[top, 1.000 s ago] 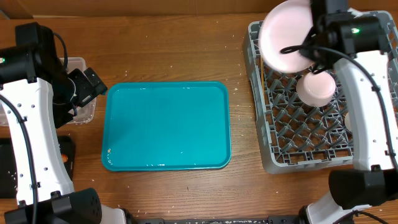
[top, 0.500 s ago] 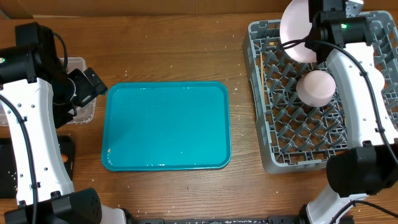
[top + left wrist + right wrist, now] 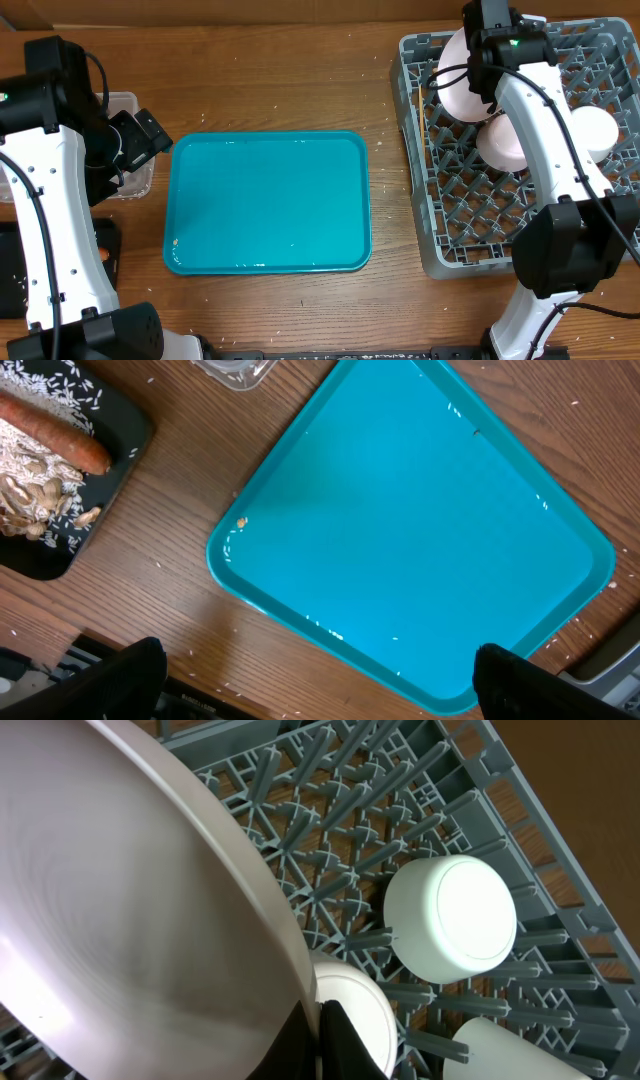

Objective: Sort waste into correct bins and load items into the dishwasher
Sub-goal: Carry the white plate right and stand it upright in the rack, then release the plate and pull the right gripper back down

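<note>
My right gripper (image 3: 480,68) is shut on the rim of the large white plate (image 3: 458,78) and holds it tilted on edge over the back left of the grey dish rack (image 3: 432,215). In the right wrist view the fingers (image 3: 340,1045) pinch the plate (image 3: 130,890). An upturned white bowl (image 3: 452,920), a second bowl (image 3: 355,1010) and a white cup (image 3: 510,1050) sit in the rack (image 3: 330,790). My left gripper (image 3: 138,138) is open and empty by the clear tub (image 3: 125,103). The black tray (image 3: 40,540) holds the carrot (image 3: 60,440) and rice scraps.
The large teal tray (image 3: 268,200) lies in the middle of the wooden table, with a tiny orange crumb (image 3: 241,521) near its corner. Loose rice grains dot the table. The black tray (image 3: 108,262) sits at the front left under the left arm.
The right arm has carried the plate from above the rack's back left corner down into the rack and turned it more on edge. The left arm has not moved.
</note>
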You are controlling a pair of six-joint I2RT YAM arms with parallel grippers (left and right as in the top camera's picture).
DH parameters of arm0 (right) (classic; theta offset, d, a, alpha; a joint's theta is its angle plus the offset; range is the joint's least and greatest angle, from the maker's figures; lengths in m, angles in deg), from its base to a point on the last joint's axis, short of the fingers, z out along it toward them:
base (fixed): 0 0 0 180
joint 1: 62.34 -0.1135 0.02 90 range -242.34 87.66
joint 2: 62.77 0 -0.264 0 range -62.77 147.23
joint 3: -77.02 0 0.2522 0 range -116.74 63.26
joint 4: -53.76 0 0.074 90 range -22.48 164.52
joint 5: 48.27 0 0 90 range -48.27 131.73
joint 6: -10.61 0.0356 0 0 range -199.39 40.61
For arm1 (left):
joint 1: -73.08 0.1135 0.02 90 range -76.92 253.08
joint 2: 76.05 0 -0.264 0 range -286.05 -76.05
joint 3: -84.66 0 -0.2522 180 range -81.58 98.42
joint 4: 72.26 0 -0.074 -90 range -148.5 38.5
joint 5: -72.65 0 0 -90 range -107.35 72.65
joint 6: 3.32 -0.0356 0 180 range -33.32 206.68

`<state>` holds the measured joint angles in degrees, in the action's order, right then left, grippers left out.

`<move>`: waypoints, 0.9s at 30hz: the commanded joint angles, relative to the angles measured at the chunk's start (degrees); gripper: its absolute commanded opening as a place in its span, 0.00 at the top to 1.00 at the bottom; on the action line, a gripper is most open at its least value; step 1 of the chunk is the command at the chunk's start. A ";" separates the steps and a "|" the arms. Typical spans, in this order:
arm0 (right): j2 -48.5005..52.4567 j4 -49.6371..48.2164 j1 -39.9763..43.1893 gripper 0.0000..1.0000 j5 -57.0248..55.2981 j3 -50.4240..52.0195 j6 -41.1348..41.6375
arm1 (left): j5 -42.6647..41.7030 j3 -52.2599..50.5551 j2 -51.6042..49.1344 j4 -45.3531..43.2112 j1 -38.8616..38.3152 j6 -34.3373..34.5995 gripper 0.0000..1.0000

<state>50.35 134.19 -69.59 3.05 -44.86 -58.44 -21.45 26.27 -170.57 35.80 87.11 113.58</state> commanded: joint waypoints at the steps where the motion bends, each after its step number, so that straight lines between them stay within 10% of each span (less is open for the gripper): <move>1: 0.28 0.24 -1.73 0.96 -1.77 0.15 0.26 | 0.02 -0.22 -0.09 -0.07 0.20 0.55 0.00; 8: 0.02 5.53 -5.46 0.75 1.25 -2.16 2.01 | 0.02 -0.22 -0.09 -0.07 0.20 0.57 0.00; 10: -0.79 7.63 -5.73 0.41 4.33 -3.82 2.45 | 0.02 -0.22 -0.09 -0.07 0.20 0.57 0.00; 11: -1.79 9.75 -5.73 0.06 6.60 -5.40 4.24 | 0.02 -0.22 -0.09 -0.07 0.20 0.57 0.00; 12: -2.36 10.73 -5.70 0.00 7.80 -6.21 4.87 | 0.04 -0.22 -0.09 -0.07 0.20 0.55 0.00; 27: -30.38 29.97 -10.01 0.01 26.05 -5.11 10.88 | 0.04 -0.22 -0.09 -0.07 0.20 0.57 0.00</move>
<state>26.33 164.05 -76.41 27.36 -55.55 -49.19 -21.45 26.27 -170.57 35.80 87.11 113.58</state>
